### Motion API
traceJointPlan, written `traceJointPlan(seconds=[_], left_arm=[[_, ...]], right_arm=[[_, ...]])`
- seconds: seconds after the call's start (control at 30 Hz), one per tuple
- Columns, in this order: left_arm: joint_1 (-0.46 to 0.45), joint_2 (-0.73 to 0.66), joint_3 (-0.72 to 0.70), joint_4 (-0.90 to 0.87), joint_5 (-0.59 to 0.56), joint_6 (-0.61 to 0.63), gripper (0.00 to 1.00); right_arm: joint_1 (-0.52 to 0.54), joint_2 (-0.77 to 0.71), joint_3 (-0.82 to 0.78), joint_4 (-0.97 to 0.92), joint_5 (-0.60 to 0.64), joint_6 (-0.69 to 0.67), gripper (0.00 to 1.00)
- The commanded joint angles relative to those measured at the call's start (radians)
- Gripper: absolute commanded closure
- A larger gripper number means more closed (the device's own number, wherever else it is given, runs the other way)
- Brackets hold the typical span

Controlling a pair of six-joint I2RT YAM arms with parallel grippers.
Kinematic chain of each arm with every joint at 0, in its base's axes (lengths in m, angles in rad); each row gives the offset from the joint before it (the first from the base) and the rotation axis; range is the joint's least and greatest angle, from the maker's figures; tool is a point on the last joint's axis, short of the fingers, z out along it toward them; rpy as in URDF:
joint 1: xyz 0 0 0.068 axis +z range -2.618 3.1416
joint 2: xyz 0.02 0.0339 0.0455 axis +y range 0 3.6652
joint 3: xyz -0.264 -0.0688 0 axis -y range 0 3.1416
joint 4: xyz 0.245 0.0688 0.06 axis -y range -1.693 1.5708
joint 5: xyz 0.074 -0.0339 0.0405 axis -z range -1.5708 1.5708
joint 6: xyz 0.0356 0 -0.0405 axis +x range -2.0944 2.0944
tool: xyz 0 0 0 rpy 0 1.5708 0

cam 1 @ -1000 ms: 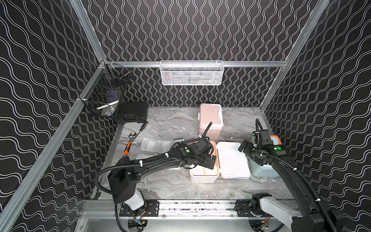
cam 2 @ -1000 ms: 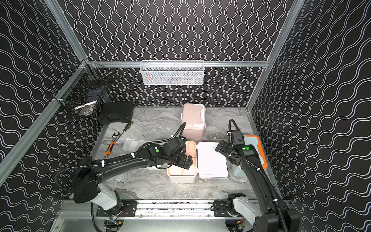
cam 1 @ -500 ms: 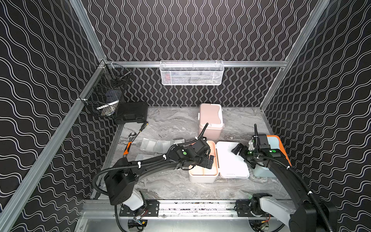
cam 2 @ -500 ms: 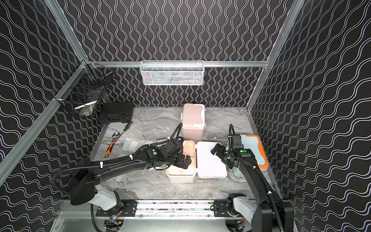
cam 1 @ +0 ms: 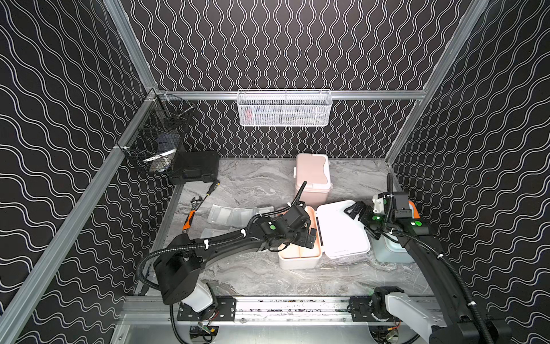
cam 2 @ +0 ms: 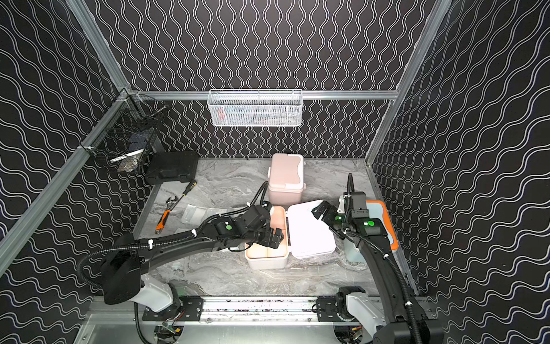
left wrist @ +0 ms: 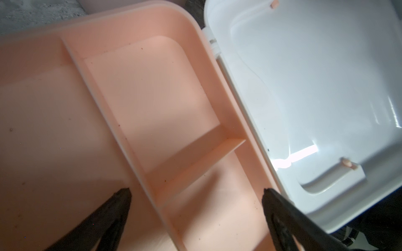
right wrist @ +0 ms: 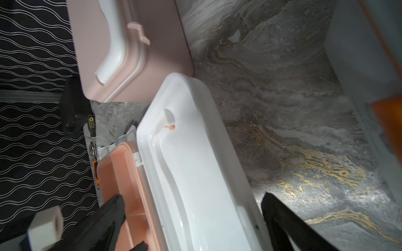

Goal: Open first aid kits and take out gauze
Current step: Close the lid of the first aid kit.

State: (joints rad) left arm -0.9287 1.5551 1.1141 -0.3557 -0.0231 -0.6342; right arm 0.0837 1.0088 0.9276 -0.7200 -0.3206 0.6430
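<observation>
White kit (cam 1: 299, 262) open mid-table, peach tray (left wrist: 152, 97) bare. Both released: left tool (cam 1: 309, 238) over tray, right tool (cam 1: 355, 208) above lid (cam 1: 342, 232). Gauze packets (cam 1: 223, 213) lie on table (cam 1: 268, 280) beside kit, probably light, soft, slippery. Pinch an edge.

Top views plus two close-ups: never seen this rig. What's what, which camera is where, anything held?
Two robot arms stand at the near edge of a marble table. Both top views look down from separate overhead cameras; each close-up comes from a camera on an arm's wrist. The left fingers hover open over the white kit, whose lid lies open; the visible peach tray is empty. The right fingers are open near that lid. Nothing is held. Also there: a closed pink kit, a light blue kit, pale flat packets, a black case, a wrench and a screwdriver.
</observation>
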Motion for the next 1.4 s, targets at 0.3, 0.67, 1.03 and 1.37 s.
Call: traceJointPlan(seconds=[0.3,0.67,1.03,1.37], left_arm=[[0.001,0.016,-0.025,0.051,0.148,-0.059,0.01],[-0.005,0.074,-0.016,0.245,0.272,-0.166,0.02],[-0.005,-0.106,-0.067,0.207,0.202,-0.174,0.01],[0.063,-0.345,-0.153,0.106,0.194,-0.130,0.01]], right_arm=[[0.004,-0.015,0.143,-0.053,-0.300,0.023,0.00],[0.004,-0.015,0.165,-0.020,-0.387,0.046,0.00],[0.005,-0.031,0.179,0.002,-0.413,0.076,0.00],[0.034,-0.024,0.198,0.001,-0.433,0.071,0.00]])
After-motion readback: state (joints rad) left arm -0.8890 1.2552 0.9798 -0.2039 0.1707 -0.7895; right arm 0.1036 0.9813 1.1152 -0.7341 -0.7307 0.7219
